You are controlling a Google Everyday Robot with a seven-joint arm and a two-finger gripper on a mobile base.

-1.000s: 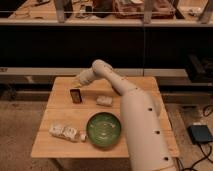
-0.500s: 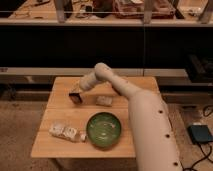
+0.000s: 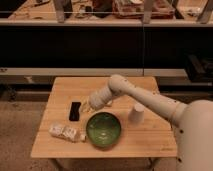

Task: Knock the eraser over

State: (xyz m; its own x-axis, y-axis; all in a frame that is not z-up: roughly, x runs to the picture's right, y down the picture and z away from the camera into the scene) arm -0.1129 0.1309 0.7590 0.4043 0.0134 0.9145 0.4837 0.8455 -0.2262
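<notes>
Gripper (image 3: pixel 88 105) sits left of frame centre, low over the wooden table (image 3: pixel 60 87), at the end of my arm that reaches in from the lower right. Its tip points toward the left side of the table, just beside the eraser (image 3: pixel 75 111), on that block's right. Contact or a small gap: can't tell from this view.

Eraser is centre-left in the frame, lying flat, black face up, long axis running roughly away from the camera. Judging by that pose, the knock-over looks done; a flat block has nothing left to topple. Low sideways wrist angle fits a push from the right, not a grasp from above.

Green bowl (image 3: pixel 103 129) is just below and right of the gripper, near the table's front edge. It's close enough that a careless retreat could clip its rim, so I'd lift up before pulling back.

White cup (image 3: pixel 137 114) stands upright to the right of the bowl, under my forearm's line; another reason to go up first.

Pale wrapped packet (image 3: pixel 65 132) lies lower left of the eraser, near the front-left edge, well out of my path.
</notes>
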